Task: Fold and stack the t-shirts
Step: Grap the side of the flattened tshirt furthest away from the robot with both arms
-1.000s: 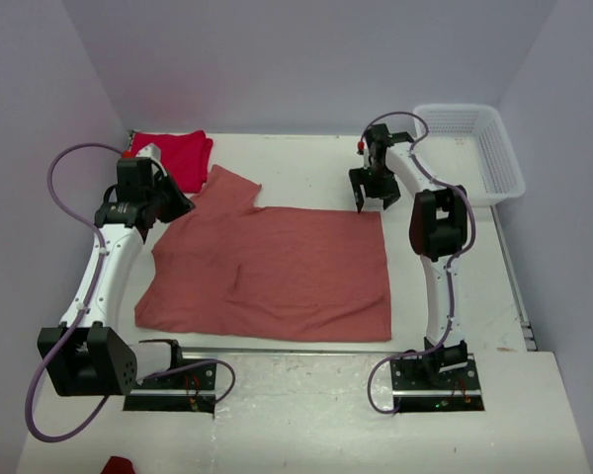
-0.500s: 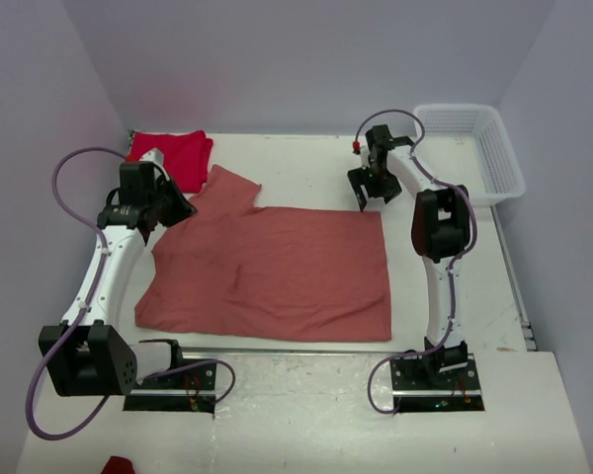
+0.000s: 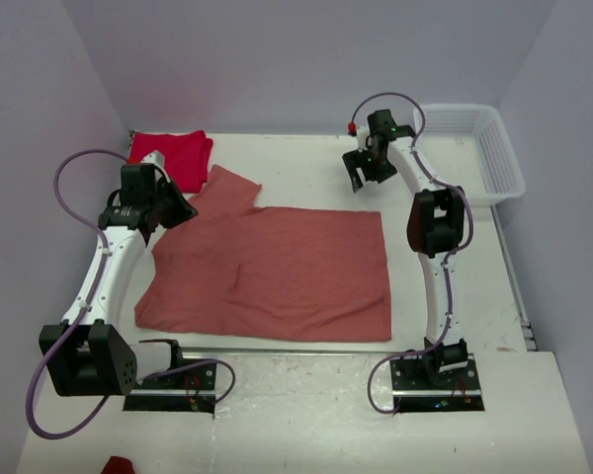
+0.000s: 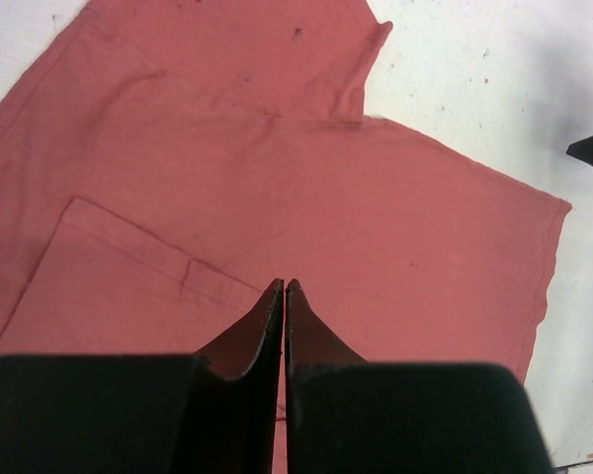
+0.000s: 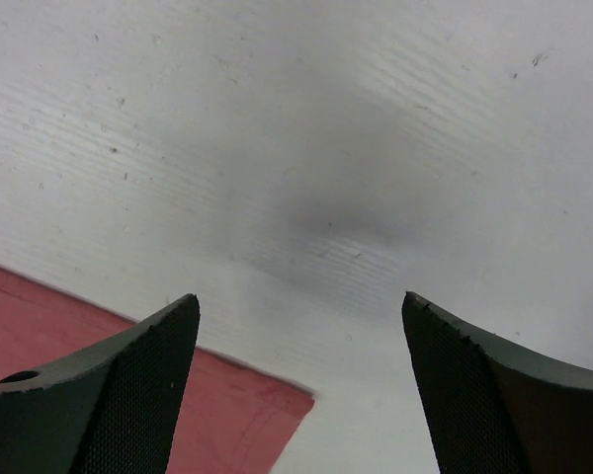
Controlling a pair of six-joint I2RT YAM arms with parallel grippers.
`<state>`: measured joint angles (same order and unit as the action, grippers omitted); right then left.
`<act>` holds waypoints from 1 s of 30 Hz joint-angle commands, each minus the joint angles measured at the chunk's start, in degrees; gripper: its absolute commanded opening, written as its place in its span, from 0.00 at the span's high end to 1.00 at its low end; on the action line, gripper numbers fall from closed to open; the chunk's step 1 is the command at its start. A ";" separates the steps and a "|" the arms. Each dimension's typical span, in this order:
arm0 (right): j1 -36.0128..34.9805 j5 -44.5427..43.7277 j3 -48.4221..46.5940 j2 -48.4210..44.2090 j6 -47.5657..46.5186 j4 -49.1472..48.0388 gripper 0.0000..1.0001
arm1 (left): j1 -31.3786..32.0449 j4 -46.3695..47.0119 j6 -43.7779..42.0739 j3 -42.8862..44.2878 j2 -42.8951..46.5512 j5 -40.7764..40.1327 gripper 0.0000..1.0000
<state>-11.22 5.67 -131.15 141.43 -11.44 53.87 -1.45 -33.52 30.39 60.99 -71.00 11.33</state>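
A salmon-pink t-shirt (image 3: 277, 272) lies spread flat in the middle of the table, with one sleeve (image 3: 232, 188) pointing to the back left. A bright red t-shirt (image 3: 173, 155) sits folded at the back left corner. My left gripper (image 3: 185, 208) hovers over the pink shirt's left edge; in the left wrist view it (image 4: 285, 284) is shut, with the pink t-shirt (image 4: 277, 178) lying flat below it. My right gripper (image 3: 361, 178) stands open over bare table, just beyond the pink shirt's far right corner (image 5: 227, 415). Nothing lies between the open fingertips of the right gripper (image 5: 301, 311).
A white mesh basket (image 3: 455, 109) stands at the back right corner. White walls close in the table on the left, back and right. A small red scrap (image 3: 119, 464) lies at the near left edge, below the arm bases.
My right gripper has moved back and up, away from the pink shirt's far right corner, and its jaws have spread wider. The left arm has hardly moved.
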 commanded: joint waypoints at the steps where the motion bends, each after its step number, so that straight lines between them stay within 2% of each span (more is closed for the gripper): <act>1: 0.15 1.02 -0.25 -1.14 -0.17 3.61 0.16 | 0.22 1.96 -0.86 -0.35 1.13 1.15 0.98; 11: 0.15 0.48 9.51 -8.09 9.06 5.90 0.16 | 0.22 2.40 -0.68 -1.05 1.22 1.94 0.98; 23: 0.24 0.83 22.77 -12.22 9.42 4.85 0.18 | 0.22 1.26 -1.04 -0.70 2.54 1.50 0.98; 30: -0.20 2.33 17.96 -9.51 10.73 8.00 0.23 | 0.22 1.17 -0.86 -0.35 2.89 1.50 0.98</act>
<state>-11.22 5.91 -109.67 132.03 -2.04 60.01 -1.43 -33.50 30.39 60.07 -69.71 11.81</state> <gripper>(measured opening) 0.774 0.019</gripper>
